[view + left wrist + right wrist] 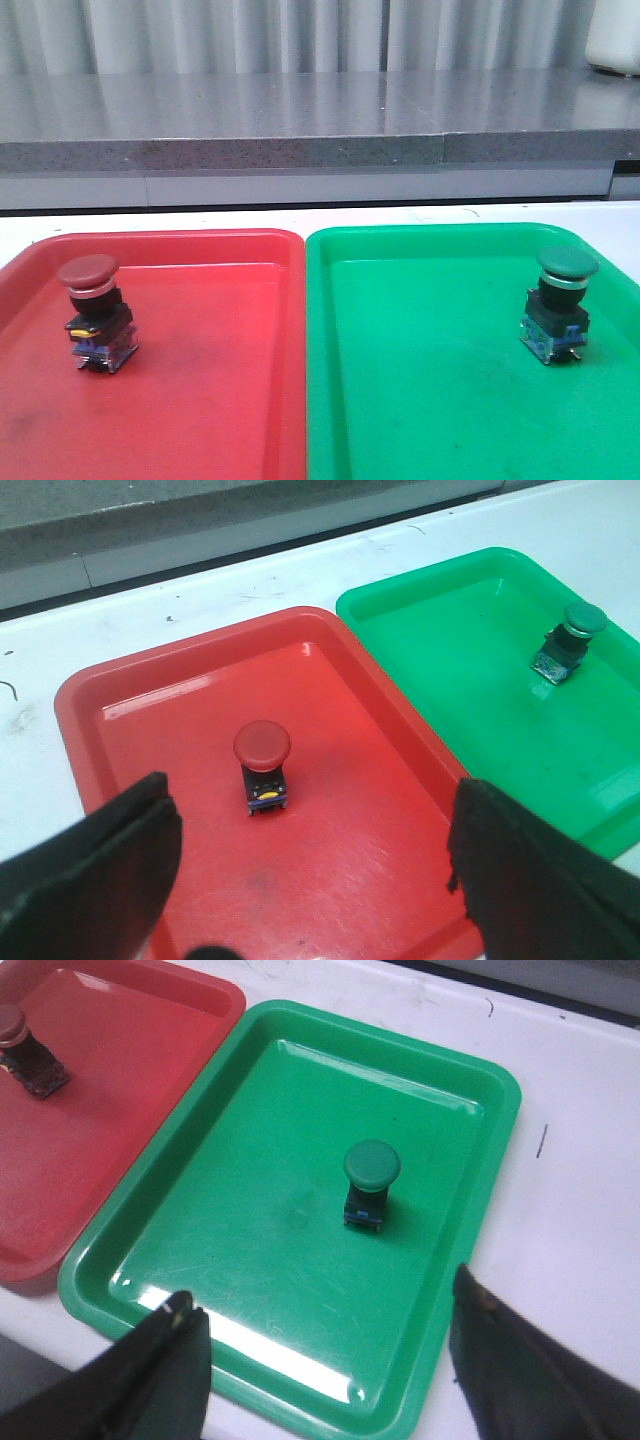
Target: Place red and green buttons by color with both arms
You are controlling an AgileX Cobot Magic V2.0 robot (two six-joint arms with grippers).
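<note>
Saw a green button (371,1182) standing upright near the middle of a green tray (160,1250), cap up, blue-ish base down on the tray floor. Nothing touching it. Spotted the red tray (150,1080) snug against the green one, edges pretty much touching. Caught a red button (25,1052) near the middle of that red tray, also upright, well apart from the green one. Noticed white tabletop (580,1180) around both trays, with a couple of small dark marks. Had the right end effector (320,1360) hanging above the near edge of the green tray, fingers (150,1380) spread wide apart, gripping nothing.
</note>
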